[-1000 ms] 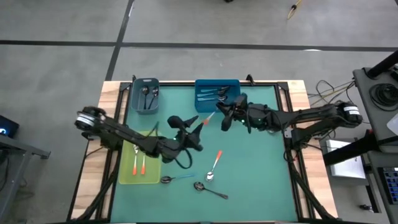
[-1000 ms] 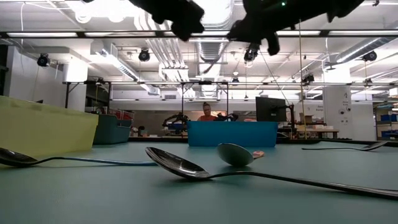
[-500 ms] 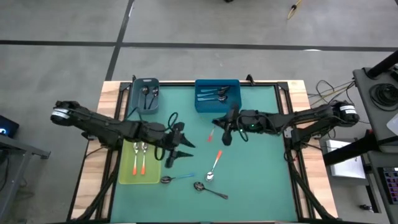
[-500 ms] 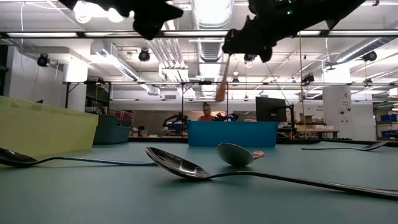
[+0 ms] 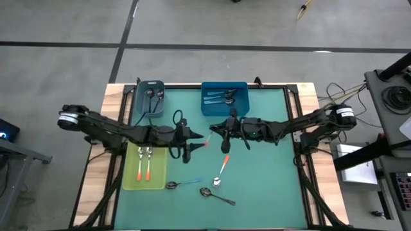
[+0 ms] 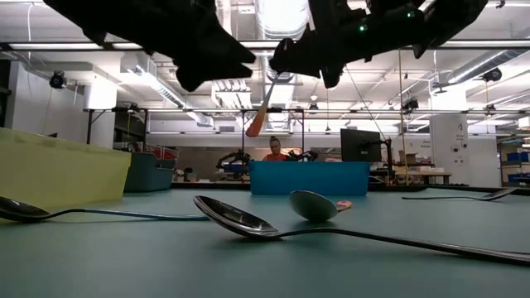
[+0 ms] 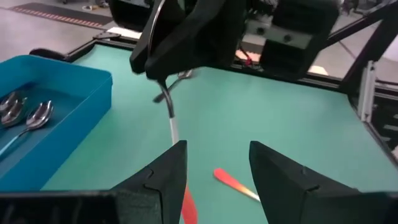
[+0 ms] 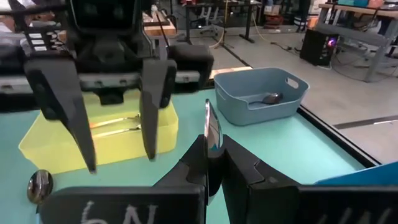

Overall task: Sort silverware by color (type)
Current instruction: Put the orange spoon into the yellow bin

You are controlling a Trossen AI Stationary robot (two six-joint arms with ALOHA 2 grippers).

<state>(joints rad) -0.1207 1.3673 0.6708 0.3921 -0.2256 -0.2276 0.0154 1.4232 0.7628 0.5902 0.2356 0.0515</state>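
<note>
An orange-handled spoon (image 5: 207, 141) hangs over the middle of the green mat, with my right gripper (image 5: 225, 131) shut on its metal end. Its orange handle (image 7: 186, 205) slants down between the fingers of my open left gripper (image 7: 214, 180), which faces the right one. On the mat lie another orange-handled spoon (image 5: 221, 168), a blue-handled spoon (image 5: 183, 184) and a dark metal spoon (image 5: 216, 195). My right gripper pinches the spoon's metal bowl end (image 8: 211, 134) between its two fingers, coming level from the table's right side. The spoon is lifted clear of the mat, and its handle (image 6: 258, 116) slants down toward my left gripper. My left gripper has the handle close beside one finger (image 7: 168, 180); whether it touches, I cannot tell.
A yellow-green tray (image 5: 131, 183) at the near left holds two orange-handled spoons. A grey bin (image 5: 140, 102) at the far left holds dark spoons. Beside it a blue bin (image 5: 223, 110) holds blue-handled ones. Bare mat lies toward the right.
My right gripper has carried the spoon toward the table's left and near edges and a little down, staying shut. My left gripper has come down, a little toward the near edge, and rolled about its own axis. The spoon's orange handle now reaches between the left fingers.
</note>
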